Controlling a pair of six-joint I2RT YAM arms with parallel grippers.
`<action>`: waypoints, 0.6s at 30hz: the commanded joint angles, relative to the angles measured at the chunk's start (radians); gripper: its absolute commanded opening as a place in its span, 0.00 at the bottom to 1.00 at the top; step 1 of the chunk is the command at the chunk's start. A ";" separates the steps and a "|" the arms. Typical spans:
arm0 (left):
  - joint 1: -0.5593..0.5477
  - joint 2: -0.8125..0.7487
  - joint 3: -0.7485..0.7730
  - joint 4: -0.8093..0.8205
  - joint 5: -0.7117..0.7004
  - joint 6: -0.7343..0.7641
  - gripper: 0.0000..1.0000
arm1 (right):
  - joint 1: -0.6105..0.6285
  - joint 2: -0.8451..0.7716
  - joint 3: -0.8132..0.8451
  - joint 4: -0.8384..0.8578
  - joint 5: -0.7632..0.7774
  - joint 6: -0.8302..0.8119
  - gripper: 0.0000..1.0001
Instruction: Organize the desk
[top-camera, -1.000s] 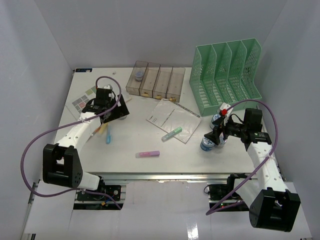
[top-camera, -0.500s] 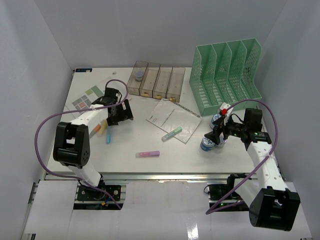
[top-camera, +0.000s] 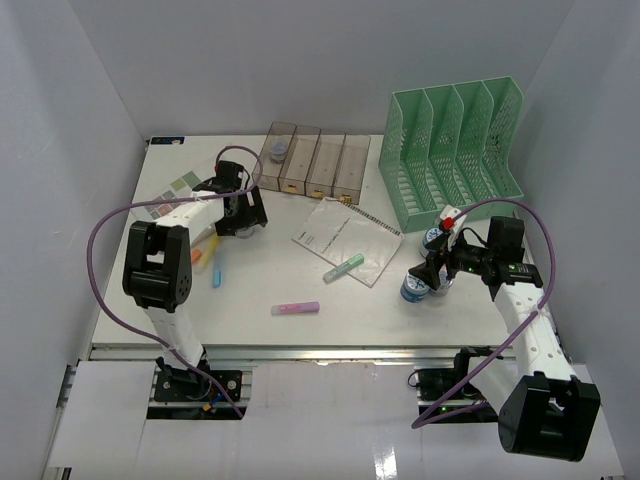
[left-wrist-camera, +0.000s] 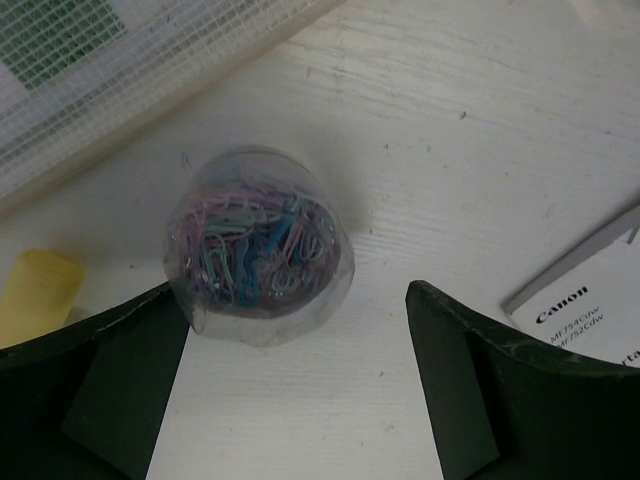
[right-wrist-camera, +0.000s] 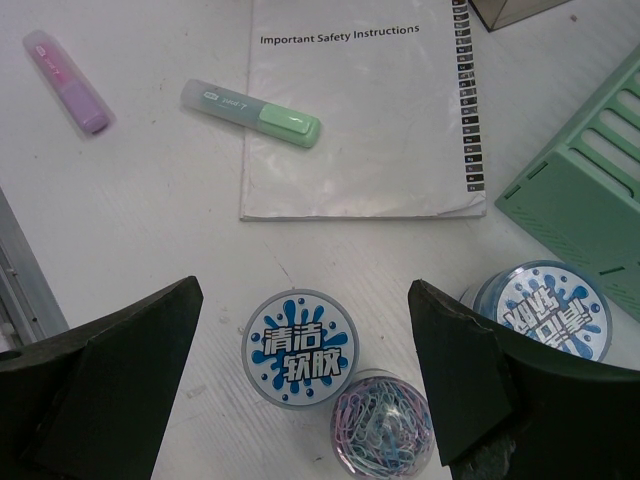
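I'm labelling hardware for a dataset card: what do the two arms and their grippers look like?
Both have white links with black joint housings: left arm, right arm. Each carries a looping purple cable. The left gripper and right gripper have broad matte-black fingers.

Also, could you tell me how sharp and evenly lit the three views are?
Top external: soft, even light, sharp across the desk, no harsh shadows. Left wrist: paper-clip tub slightly soft and hazy. Right wrist: booklet print crisp and readable.
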 joint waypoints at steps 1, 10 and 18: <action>0.004 0.028 0.104 -0.044 -0.048 0.019 0.98 | -0.004 -0.003 0.008 0.009 -0.007 -0.007 0.90; 0.003 0.092 0.186 -0.086 -0.160 0.020 0.95 | -0.003 -0.006 0.009 0.006 -0.007 -0.010 0.90; -0.014 0.094 0.211 -0.095 -0.150 0.036 0.59 | -0.004 -0.008 0.009 0.005 -0.008 -0.010 0.90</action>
